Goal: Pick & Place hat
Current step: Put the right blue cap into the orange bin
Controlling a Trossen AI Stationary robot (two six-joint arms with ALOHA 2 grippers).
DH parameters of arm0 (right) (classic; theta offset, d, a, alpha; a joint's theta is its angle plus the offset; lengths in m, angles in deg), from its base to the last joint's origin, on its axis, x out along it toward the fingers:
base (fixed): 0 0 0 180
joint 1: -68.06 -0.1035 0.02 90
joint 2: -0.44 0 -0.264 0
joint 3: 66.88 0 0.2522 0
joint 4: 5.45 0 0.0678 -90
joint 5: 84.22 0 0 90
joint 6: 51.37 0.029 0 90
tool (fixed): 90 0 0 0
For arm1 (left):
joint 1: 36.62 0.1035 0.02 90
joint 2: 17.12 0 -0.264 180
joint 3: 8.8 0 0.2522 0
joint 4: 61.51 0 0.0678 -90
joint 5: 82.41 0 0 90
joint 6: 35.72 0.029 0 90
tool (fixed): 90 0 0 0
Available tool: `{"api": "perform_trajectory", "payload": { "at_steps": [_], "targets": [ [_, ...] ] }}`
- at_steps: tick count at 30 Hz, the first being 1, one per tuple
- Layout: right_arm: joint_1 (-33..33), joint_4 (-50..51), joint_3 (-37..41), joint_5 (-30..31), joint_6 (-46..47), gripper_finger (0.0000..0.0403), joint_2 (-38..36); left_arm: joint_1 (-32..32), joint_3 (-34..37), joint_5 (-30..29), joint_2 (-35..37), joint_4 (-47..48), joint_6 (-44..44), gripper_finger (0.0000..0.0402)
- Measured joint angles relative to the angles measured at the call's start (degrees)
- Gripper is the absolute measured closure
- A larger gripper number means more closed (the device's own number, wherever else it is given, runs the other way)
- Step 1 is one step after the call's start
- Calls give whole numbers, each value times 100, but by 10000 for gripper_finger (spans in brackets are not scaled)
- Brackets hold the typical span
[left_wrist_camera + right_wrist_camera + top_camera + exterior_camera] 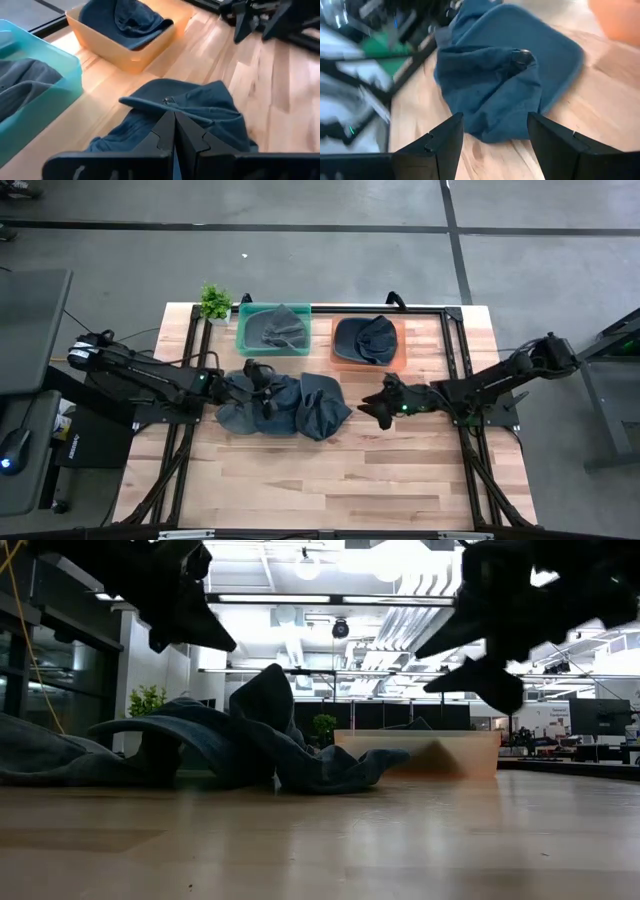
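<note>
Left claw [228, 387] shut and empty above hat pile [285, 404], right claw [378, 408] wide beside it; risk: thin fabric grip slips or drags several hats off the counter [400, 470].

A robotics lab set in a large open-plan industrial hall. The high view shows a wooden workbench [350, 470] fitted with a black metal frame [455, 340], standing on a grey concrete floor [300, 260] marked with dark lines. A computer mouse [8, 463] lies on a side desk. In the low view, the room behind has an exposed ceiling with ducts [400, 630] and strip lights [330, 599], glass partitions [20, 680], potted plants [146, 700] and a workstation monitor [598, 718] far off
</note>
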Motion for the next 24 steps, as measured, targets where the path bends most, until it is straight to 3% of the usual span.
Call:
{"api": "perform_trajectory", "payload": {
  "at_steps": [6, 15, 20, 24],
  "targets": [
    [-453, -453, 292, 1174, 910, 190, 20, 0, 2, 30, -591, -170, 98, 401],
    [-1010, -723, 284, 2087, 2309, 190, 571, 2, 2, 205, -1013, -455, 159, 401],
    [-1100, -1688, 266, 1954, 2770, 190, 1288, 7, 2, 201, -1081, -636, 281, 401],
    [-1089, -1881, -38, 1685, 3062, 190, 1839, 7, 2, 205, -1081, -672, 339, 401]
  ]
}}
